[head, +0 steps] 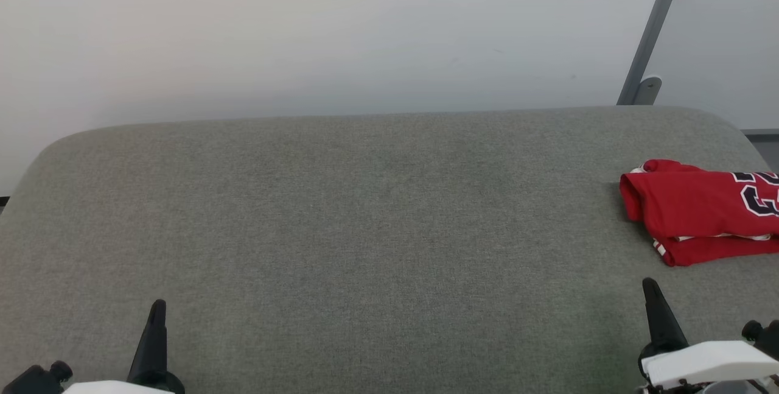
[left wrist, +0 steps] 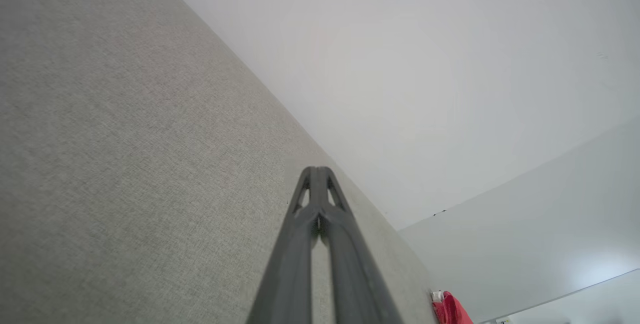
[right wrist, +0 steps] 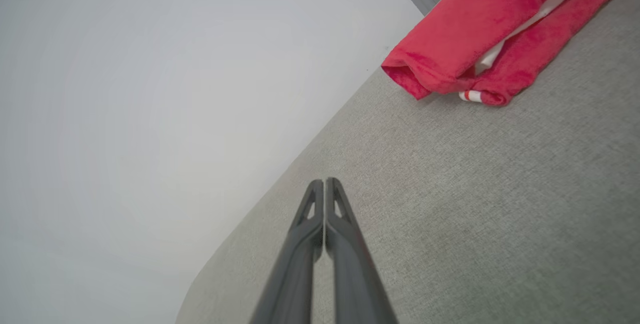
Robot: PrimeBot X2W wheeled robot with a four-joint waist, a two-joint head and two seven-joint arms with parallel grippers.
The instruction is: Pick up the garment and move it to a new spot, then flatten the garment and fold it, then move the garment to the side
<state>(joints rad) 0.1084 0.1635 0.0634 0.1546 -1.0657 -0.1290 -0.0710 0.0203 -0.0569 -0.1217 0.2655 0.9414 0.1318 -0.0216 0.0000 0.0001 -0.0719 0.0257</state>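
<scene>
Both pincers hang low over the grey cloth-covered desk (head: 365, 211), the left pincer (left wrist: 316, 170) and the right pincer (right wrist: 324, 182) each with its dark fingers pressed together on nothing. The garment (head: 694, 211) lies folded in a compact red bundle ahead of the right pincer and a little to its outer side, near but apart, well away from the left one. The last step, setting it aside, looks done or nearly so. Any further nudge would fall to the right pincer, which must first spread.
</scene>
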